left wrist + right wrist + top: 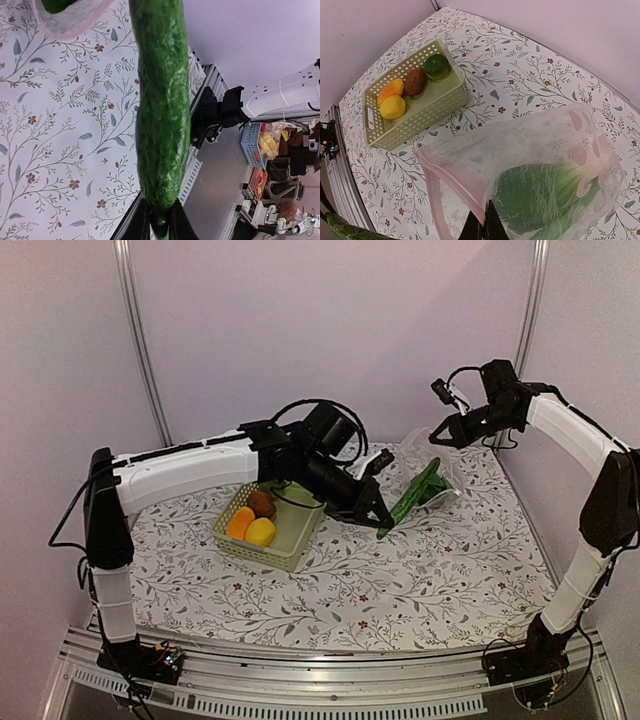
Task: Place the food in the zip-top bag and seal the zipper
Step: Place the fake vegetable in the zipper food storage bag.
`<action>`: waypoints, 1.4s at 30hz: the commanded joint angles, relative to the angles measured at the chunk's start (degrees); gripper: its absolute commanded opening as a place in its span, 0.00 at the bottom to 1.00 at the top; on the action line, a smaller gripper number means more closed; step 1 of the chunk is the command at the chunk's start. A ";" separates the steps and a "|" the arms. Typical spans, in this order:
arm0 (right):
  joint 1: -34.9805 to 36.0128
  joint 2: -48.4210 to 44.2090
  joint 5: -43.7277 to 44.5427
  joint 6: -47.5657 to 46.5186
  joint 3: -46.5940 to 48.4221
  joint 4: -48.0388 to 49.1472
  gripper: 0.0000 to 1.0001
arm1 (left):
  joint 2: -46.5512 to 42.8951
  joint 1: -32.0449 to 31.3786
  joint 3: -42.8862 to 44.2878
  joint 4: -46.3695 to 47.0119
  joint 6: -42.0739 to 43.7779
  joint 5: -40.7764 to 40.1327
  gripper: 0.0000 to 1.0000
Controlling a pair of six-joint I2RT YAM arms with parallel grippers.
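Note:
My left gripper [380, 522] is shut on one end of the green cucumber [404, 506] and holds it slanted toward the clear zip-top bag [440, 475]. In the left wrist view the cucumber [160, 115] runs from the left gripper [160, 227] up to the bag's pinkish mouth [75, 22]. My right gripper [438, 437] is shut on the bag's upper mouth edge and holds it lifted. In the right wrist view the right gripper [485, 226] pinches the pink zipper [455, 177]. The green bok choy [540, 200] lies inside the bag [560, 145].
The pale green lattice basket [290, 558] stands left of centre with orange [240, 523], yellow [261, 532] and brown [262, 503] pieces; the right wrist view of the basket [420, 120] also shows a green piece [436, 66]. The floral cloth [440, 570] covers the table.

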 commanded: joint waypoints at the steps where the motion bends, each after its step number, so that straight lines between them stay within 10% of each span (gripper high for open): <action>1: 0.39 -2.09 -1.16 0.61 -0.94 0.43 0.00 | 2.21 -0.18 1.95 3.38 -6.42 3.56 0.00; 32: 1.74 -3.96 -4.50 1.29 -4.60 1.13 0.00 | 24.40 6.07 10.95 42.08 -47.55 8.19 0.07; 42: 1.99 -4.32 -4.14 1.38 -4.78 1.47 0.00 | 23.63 6.43 10.10 55.76 -60.96 -2.77 0.82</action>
